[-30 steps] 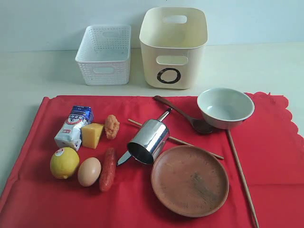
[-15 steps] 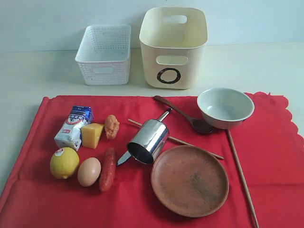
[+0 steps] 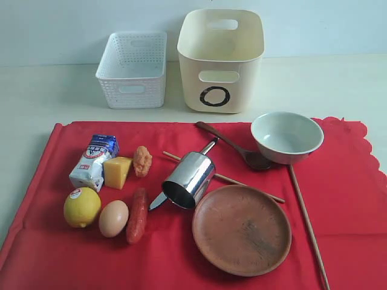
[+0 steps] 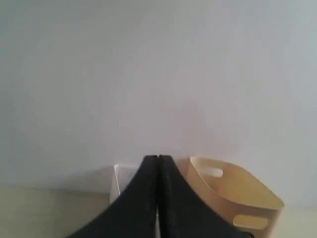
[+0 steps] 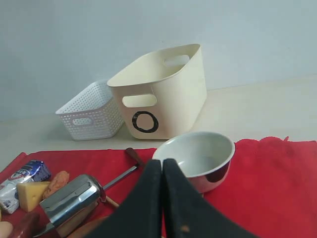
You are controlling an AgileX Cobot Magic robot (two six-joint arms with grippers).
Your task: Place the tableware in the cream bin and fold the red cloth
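The red cloth (image 3: 181,254) lies flat on the table. On it rest a brown plate (image 3: 242,229), a grey-green bowl (image 3: 286,136), a wooden spoon (image 3: 225,140), a steel cup (image 3: 189,179) on its side, a small knife (image 3: 158,201) and two chopsticks (image 3: 308,225). The cream bin (image 3: 221,60) stands behind the cloth. Neither arm shows in the exterior view. My left gripper (image 4: 158,157) is shut and empty, held above the table and facing the cream bin (image 4: 237,193). My right gripper (image 5: 163,161) is shut and empty, held high above the table.
A white perforated basket (image 3: 133,69) stands left of the cream bin. On the cloth's left part lie a milk carton (image 3: 94,161), cheese (image 3: 117,172), an orange food piece (image 3: 143,161), a lemon (image 3: 82,206), an egg (image 3: 113,218) and a sausage (image 3: 138,215).
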